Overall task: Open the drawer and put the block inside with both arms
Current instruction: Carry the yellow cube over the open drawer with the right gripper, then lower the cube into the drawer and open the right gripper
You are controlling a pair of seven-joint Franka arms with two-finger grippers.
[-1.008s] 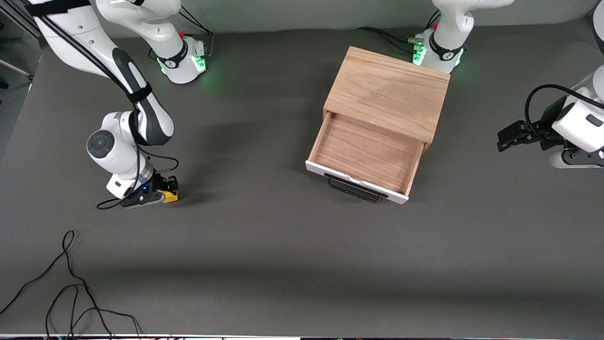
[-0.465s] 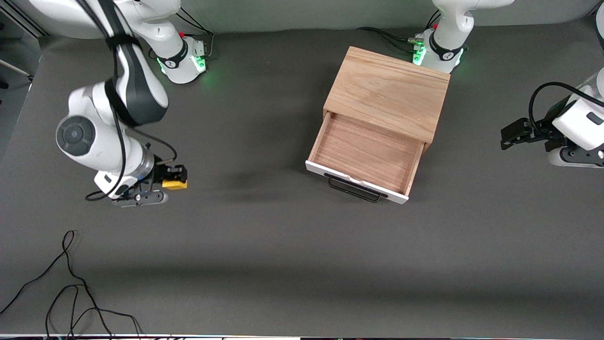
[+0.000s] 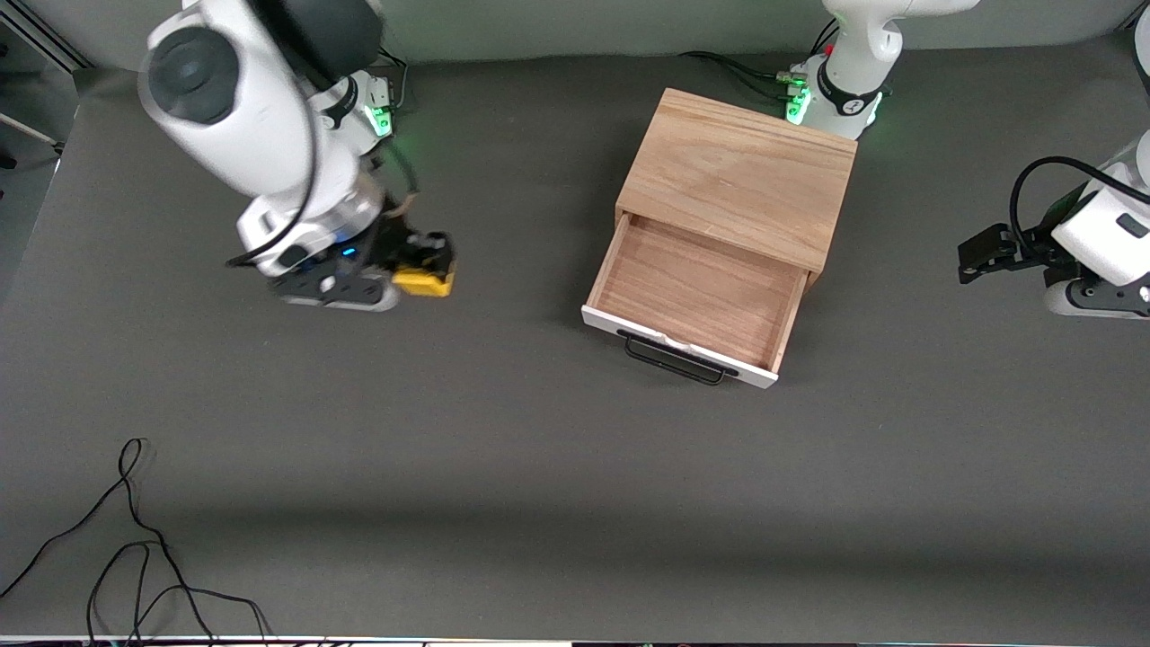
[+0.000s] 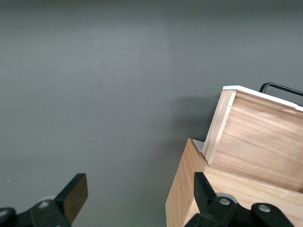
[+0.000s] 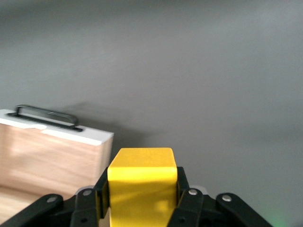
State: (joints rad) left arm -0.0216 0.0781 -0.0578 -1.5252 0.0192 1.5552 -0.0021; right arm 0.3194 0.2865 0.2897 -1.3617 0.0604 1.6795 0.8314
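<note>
The right gripper [image 3: 429,270], clamping the yellow block [image 3: 422,282], is rising and swinging toward the open drawer [image 3: 696,296]; the left gripper [image 3: 975,256] is waiting, fingers spread, empty; placement is nearing.

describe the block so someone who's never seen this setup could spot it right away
Start at the wooden cabinet with its open drawer, then look toward the right arm's end of the table. There the right claw hangs above the bare grey table, shut on the block, a small cube. It is the only bright yellow thing in view.
</note>
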